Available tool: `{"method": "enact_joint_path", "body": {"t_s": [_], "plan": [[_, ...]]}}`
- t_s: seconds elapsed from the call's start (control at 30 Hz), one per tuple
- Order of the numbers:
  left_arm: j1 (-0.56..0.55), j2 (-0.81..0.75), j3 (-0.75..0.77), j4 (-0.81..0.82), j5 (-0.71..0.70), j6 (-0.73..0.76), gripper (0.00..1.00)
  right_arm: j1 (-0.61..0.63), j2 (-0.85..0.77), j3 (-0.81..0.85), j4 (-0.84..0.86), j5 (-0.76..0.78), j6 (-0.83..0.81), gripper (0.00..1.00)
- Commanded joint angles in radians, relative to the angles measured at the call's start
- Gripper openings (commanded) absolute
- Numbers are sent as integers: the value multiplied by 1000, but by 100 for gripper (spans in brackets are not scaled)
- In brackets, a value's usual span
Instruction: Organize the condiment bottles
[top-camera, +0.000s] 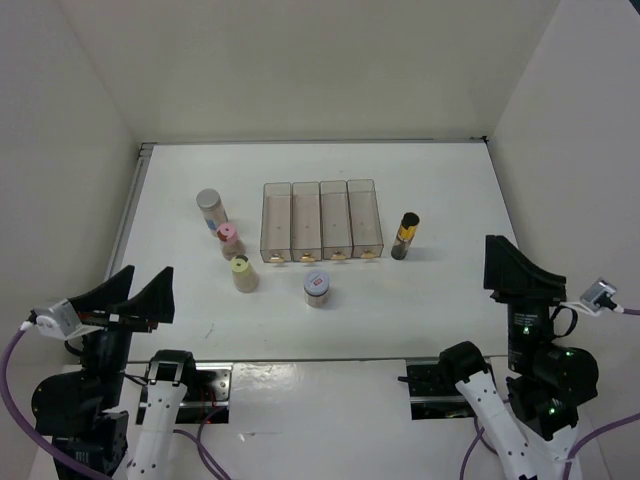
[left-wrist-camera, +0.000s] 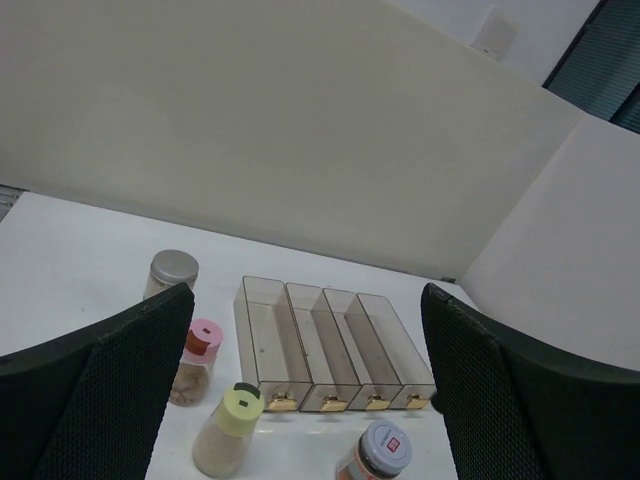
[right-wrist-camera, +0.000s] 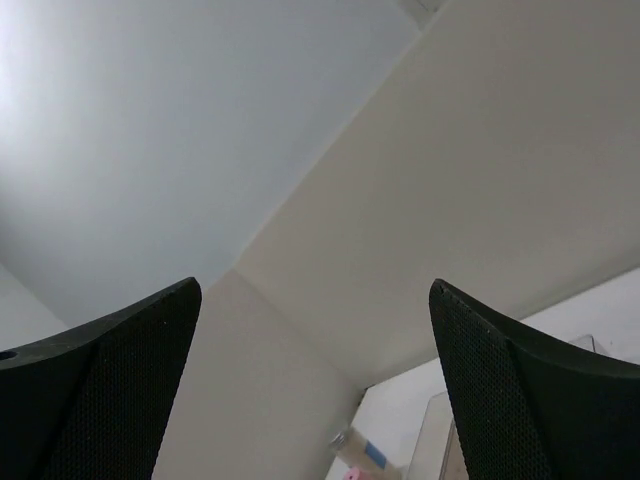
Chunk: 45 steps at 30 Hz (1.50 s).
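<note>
On the smooth white tabletop (top-camera: 440, 190), midway between left and right edges: a clear four-compartment plastic organizer (top-camera: 322, 222), long rectangular troughs side by side, a small gold tab at each near end.

Toward the left edge, upright in a short line running to the near edge: a grey-capped clear cylindrical bottle (top-camera: 210, 205), a pink-capped bottle of pale grains (top-camera: 230, 240), a yellow-capped bottle of pale powder (top-camera: 242, 272). Close together; contact impossible to judge.

Between organizer and near edge, standing apart: a squat white-lidded jar with a red mark on the round lid (top-camera: 318, 288).

Toward the right edge, just beside the organizer without touching: a slim dark yellow-labelled black-capped bottle (top-camera: 405, 235), upright.

All five outside the troughs.

Over the near left corner: left fingers (left-wrist-camera: 120, 390), black wedges with fine mesh-textured inner faces, spread wide, gripping nothing.

Over the near right corner: right fingers (right-wrist-camera: 520, 400), same black mesh wedges, spread wide, gripping nothing, aimed up at the wall.
</note>
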Motion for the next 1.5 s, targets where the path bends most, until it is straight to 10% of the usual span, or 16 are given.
{"method": "enact_joint_path", "body": {"t_s": [0.0,0.07,0.17,0.47,0.9,1.47], "plan": [[6,-139,7,28,-9,-38,100,-15,-83,-12,-3,30,136,99],[6,-139,7,2,-40,-47,100,-15,-83,8,-145,162,419,99],[6,-139,7,10,-28,-35,100,-15,-83,-37,-21,-17,119,99],[6,-70,-58,95,127,-35,100,46,-17,-75,-34,-92,52,99],[-15,839,310,-144,-86,111,100,90,872,429,-230,-187,-249,99],[-15,1400,498,-91,-169,250,100,90,1252,654,-367,-155,-382,99]]}}
